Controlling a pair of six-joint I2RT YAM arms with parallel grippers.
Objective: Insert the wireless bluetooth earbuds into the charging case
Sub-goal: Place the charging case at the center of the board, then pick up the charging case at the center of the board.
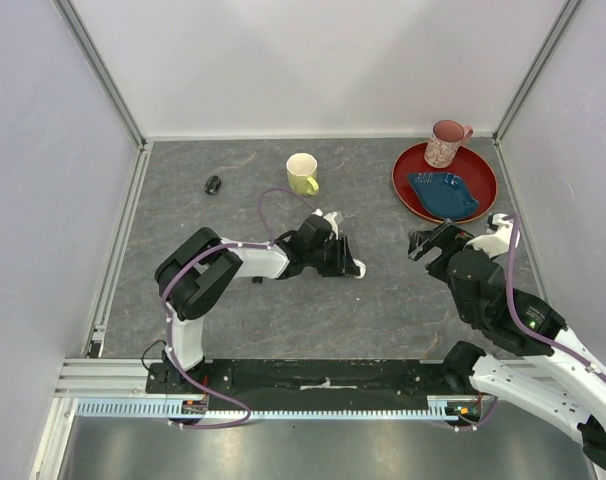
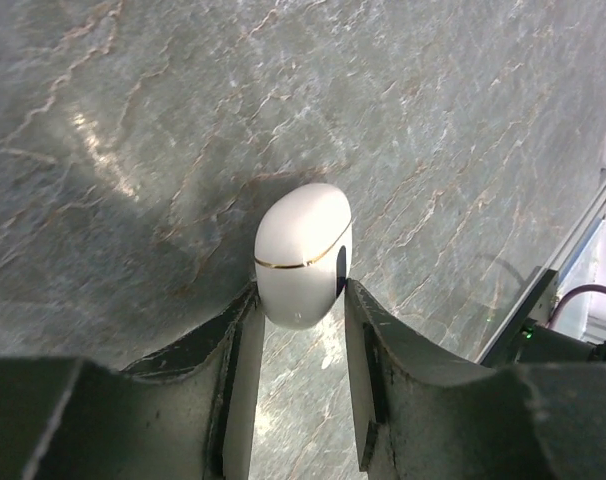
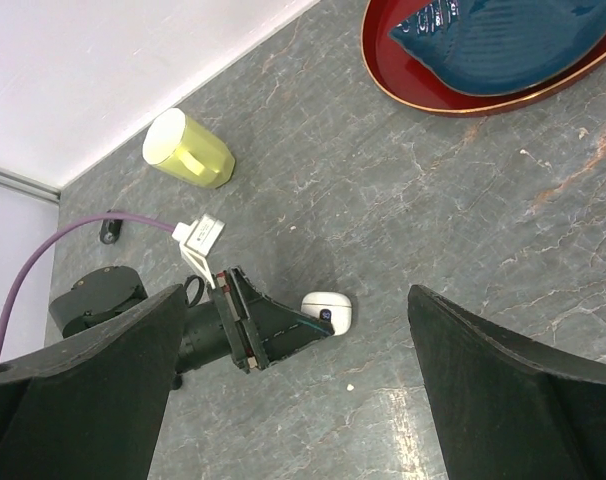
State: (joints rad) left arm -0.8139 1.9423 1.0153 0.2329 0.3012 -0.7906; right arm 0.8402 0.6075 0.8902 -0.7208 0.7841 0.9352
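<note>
Left hand (image 2: 301, 292) straddles the white charging case (image 2: 301, 240) on the tabletop (image 2: 133, 150), clamped or just loose around it, cannot tell. Right hand (image 3: 295, 300) spread wide open nearby.

A dark grey desk (image 1: 283, 320) with a stone-like, veined surface (pale and rust-coloured streaks run across it) fills the enclosure, and soft patches of glare lie on it in both wrist views. Plain white walls (image 1: 313, 60) close it at the far side and on both flanks, met at the far corners by slanting aluminium posts (image 1: 103, 80). An aluminium rail (image 1: 118, 250) lines the left edge, while a ribbed metal strip (image 1: 283, 407) and a brushed metal sheet (image 1: 323, 450) border the near edge.
</note>
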